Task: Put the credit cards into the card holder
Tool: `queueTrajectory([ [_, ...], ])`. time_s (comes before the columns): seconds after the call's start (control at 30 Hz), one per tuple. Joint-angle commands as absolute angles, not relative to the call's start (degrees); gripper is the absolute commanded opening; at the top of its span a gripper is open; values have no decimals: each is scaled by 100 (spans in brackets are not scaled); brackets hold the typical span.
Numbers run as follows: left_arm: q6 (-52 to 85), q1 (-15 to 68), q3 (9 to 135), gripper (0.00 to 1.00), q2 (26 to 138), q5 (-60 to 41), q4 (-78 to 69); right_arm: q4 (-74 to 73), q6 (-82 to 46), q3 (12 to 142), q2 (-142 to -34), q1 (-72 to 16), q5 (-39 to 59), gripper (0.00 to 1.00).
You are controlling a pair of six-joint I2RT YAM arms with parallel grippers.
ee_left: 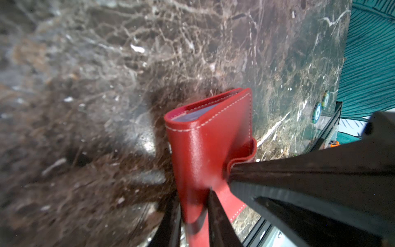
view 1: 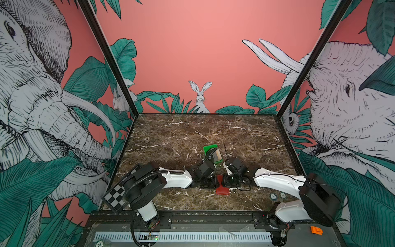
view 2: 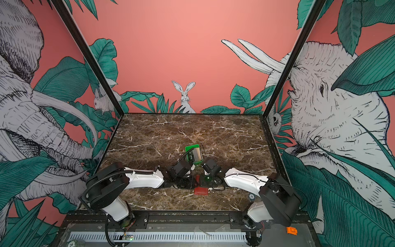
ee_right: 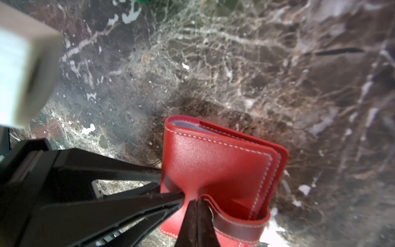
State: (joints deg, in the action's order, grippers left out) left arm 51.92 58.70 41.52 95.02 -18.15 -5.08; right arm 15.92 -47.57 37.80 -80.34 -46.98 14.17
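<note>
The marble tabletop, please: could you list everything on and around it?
card holder: one, red, front centre
credit cards: stack, count unclear, dark and pale, in the tray
tray: one, green, behind the card holder
round tokens: two, blue-green, by the right arm's base
plastic piece: one, orange, front rail, right
table: one, brown marble
left end effector: black, gripping the card holder
right end effector: black, shut on its snap tab
</note>
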Motion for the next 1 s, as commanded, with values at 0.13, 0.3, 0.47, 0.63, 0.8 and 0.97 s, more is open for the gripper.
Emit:
queueTrajectory([
  [0.13,5207,5950,4043,23,9614,-1773,-139,2303,-4817,3620,-8184,-4685,888,0],
  [0.3,5214,5950,4051,23,9631,-1776,-139,2099,-4792,3639,-8037,-4685,1016,0],
  [0.47,5222,5948,4034,22,9620,-1770,-175,2035,-4680,3853,-7895,-4684,1161,3],
  [0.63,5221,5942,4032,22,9619,-1767,-167,2044,-4621,3946,-7704,-4683,1224,8],
  [0.8,5214,5950,4053,22,9642,-1779,-164,2177,-4615,3934,-7461,-4682,1161,14],
  [0.97,5195,5950,4091,22,9650,-1785,-138,2401,-4640,3830,-7189,-4669,939,15],
])
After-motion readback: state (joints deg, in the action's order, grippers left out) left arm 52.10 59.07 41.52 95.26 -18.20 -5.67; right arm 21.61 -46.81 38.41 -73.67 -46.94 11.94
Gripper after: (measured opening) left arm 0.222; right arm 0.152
